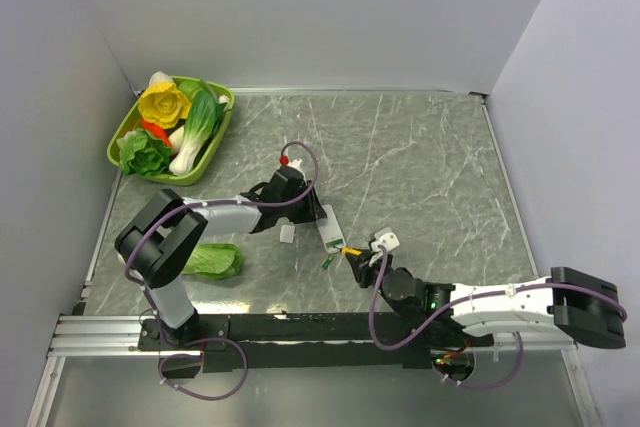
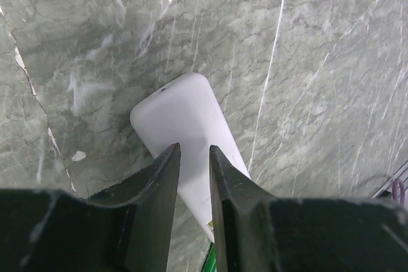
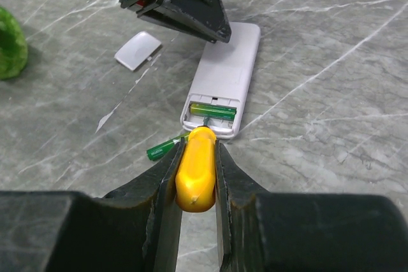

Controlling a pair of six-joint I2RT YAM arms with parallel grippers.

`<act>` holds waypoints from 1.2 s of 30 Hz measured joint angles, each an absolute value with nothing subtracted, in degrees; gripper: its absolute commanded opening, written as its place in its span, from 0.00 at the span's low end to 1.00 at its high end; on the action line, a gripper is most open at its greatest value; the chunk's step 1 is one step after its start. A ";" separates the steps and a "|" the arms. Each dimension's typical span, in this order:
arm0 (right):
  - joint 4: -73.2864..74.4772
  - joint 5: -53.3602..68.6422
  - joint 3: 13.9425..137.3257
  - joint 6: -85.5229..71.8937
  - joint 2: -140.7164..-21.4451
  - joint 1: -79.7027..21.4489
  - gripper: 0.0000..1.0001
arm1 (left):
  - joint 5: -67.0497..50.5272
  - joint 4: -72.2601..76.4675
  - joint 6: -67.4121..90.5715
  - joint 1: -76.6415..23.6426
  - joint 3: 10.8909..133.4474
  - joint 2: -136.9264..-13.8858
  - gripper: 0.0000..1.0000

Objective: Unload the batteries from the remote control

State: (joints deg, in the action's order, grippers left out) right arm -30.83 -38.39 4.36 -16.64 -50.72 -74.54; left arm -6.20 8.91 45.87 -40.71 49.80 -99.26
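The white remote control point(image 3: 226, 68) lies back-up on the marble table, its compartment open. One green battery point(image 3: 213, 109) sits inside it; another battery point(image 3: 164, 149) lies loose on the table beside it. My right gripper point(image 3: 196, 157) is shut on the yellow screwdriver handle point(image 3: 196, 176), whose shaft reaches into the compartment. My left gripper point(image 2: 194, 151) stands over the remote's point(image 2: 185, 116) far end, jaws a narrow gap apart, tips down on its back, nothing between them. From above, the remote point(image 1: 331, 231) lies between the left gripper point(image 1: 320, 215) and the right gripper point(image 1: 355, 255).
The small white cover piece point(image 3: 137, 50) lies left of the remote. A green leafy vegetable point(image 1: 213, 260) rests near the left arm's base. A green basket point(image 1: 225, 107) of vegetables stands at the far left corner. Walls enclose the table on three sides.
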 measured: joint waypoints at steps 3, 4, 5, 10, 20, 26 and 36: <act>-33.85 -43.64 4.34 -17.58 -54.61 -78.08 0.00 | -6.22 9.65 46.15 -40.69 49.19 -99.07 0.33; -35.09 -45.56 4.34 -17.98 -55.94 -79.35 0.00 | -6.22 9.74 46.17 -40.69 49.06 -99.00 0.33; -36.16 -47.18 4.34 -18.15 -57.10 -80.51 0.00 | -6.22 9.82 46.19 -40.66 48.88 -98.89 0.33; -41.39 -56.18 5.48 -19.11 -66.24 -86.50 0.00 | -6.22 10.37 46.19 -40.56 48.34 -98.50 0.33; -44.88 -60.18 5.80 -22.33 -73.71 -88.71 0.00 | -6.61 9.23 46.44 -40.40 46.46 -98.43 0.33; -43.64 -61.08 4.99 -24.32 -72.79 -88.90 0.00 | -6.66 9.65 46.87 -40.40 46.26 -98.45 0.33; -53.23 -63.00 3.70 -20.71 -80.16 -89.73 0.00 | -6.68 9.65 47.31 -40.40 46.30 -98.50 0.33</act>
